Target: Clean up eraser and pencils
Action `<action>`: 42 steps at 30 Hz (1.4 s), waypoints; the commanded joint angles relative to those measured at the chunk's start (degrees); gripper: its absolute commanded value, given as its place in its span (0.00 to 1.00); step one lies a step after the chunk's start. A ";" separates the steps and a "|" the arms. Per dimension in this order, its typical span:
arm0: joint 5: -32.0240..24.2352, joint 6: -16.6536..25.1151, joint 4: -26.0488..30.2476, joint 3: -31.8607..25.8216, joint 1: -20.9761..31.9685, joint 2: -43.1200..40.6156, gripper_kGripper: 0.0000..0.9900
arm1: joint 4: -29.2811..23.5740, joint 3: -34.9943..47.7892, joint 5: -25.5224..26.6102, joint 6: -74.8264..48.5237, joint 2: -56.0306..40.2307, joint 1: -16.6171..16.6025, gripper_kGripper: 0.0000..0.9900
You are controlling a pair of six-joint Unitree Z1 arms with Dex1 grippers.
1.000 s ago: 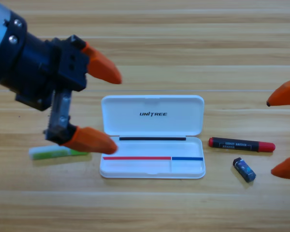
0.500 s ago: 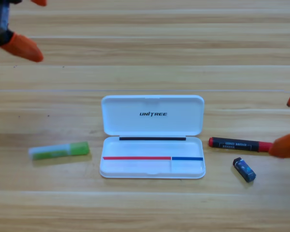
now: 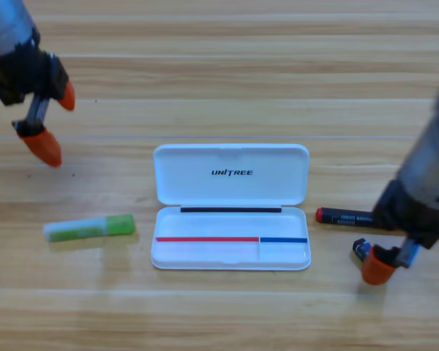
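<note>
The eraser (image 3: 360,248) lies right of the white case, and only its dark left end shows. My right gripper (image 3: 383,257) points down on top of it and hides the rest. The black-and-red pencil (image 3: 344,216) lies just above it, its right end covered by the right arm. The light green pencil (image 3: 89,228) rests on the table left of the case. My left gripper (image 3: 54,121) hangs open at the upper left, well above the green pencil, with nothing in it.
A white case (image 3: 205,253) lies open in the middle of the table, lid folded back toward the far side, with nothing loose in its tray. Bare wooden tabletop surrounds it.
The right arm has swung in from the right edge and come down over the eraser, covering the black pencil's red end. The left gripper has dropped lower at the upper left.
</note>
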 commanded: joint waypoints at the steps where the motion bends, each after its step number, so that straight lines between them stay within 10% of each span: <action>1: -1.16 0.30 -3.74 5.81 0.73 3.26 0.96 | -0.04 -1.62 -0.66 0.63 8.42 -1.78 0.93; 17: 0.51 -9.81 -12.44 13.90 -3.14 8.09 0.94 | -0.04 -3.03 -1.10 0.71 12.91 -2.48 0.81; 32: 0.59 -10.86 -20.35 20.66 -4.90 9.68 0.96 | 1.89 -2.59 -1.19 -0.16 14.93 -3.80 0.01; 42: 1.03 -11.74 -24.48 24.18 -6.30 9.76 0.94 | 12.00 -7.86 -0.31 -9.92 2.62 -3.53 0.00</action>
